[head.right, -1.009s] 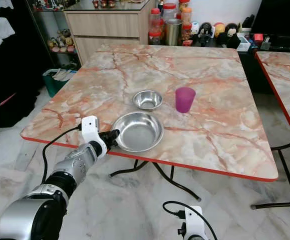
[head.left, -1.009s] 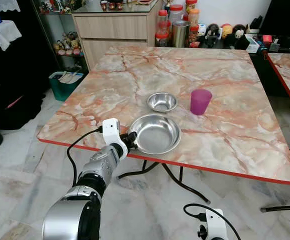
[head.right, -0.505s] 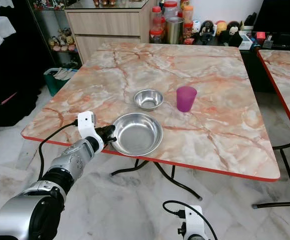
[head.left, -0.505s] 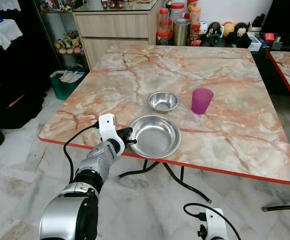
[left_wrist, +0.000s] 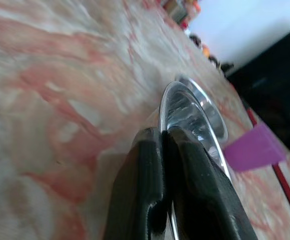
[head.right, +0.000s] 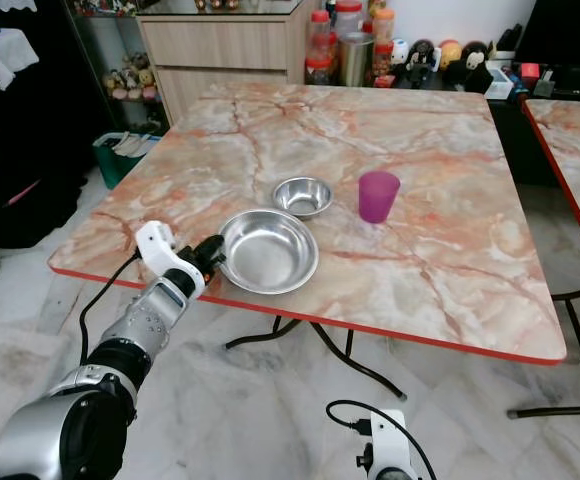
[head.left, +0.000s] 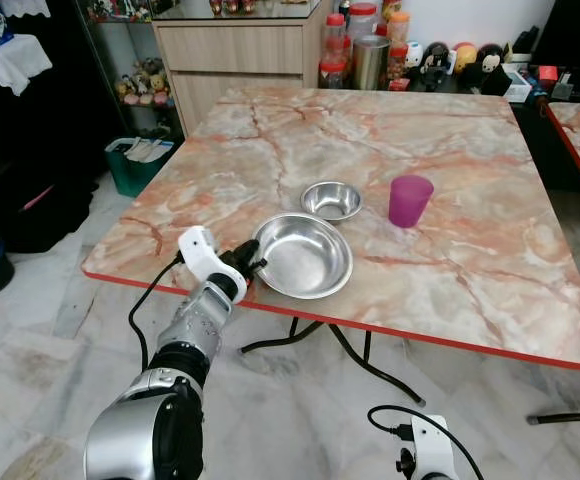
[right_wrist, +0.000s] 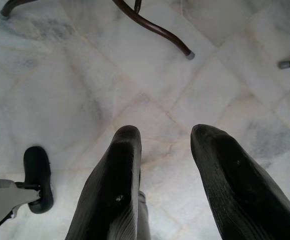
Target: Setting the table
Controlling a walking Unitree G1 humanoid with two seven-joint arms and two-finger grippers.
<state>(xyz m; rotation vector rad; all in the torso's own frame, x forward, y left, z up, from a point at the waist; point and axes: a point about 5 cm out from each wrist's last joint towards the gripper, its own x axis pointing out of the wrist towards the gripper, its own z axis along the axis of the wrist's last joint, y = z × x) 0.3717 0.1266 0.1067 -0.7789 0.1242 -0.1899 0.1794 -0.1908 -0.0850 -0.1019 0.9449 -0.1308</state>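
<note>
At the table's near edge: large bowl (head.left: 303, 255) pinched at its rim by the left gripper (head.left: 251, 268).
Jaws are clamped on the rim; small bowl (head.left: 331, 200) and cup (head.left: 410, 200) stand just beyond. You likely slide it into place, then release. Right gripper (right_wrist: 165, 150) hangs spread above the floor.

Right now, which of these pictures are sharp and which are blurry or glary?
Eye views: sharp, evenly lit, soft glare in the large steel bowl. Left wrist view: table smeared and out of focus, left gripper shut on the bowl's rim. Right wrist view: clear floor, right gripper open.
</note>
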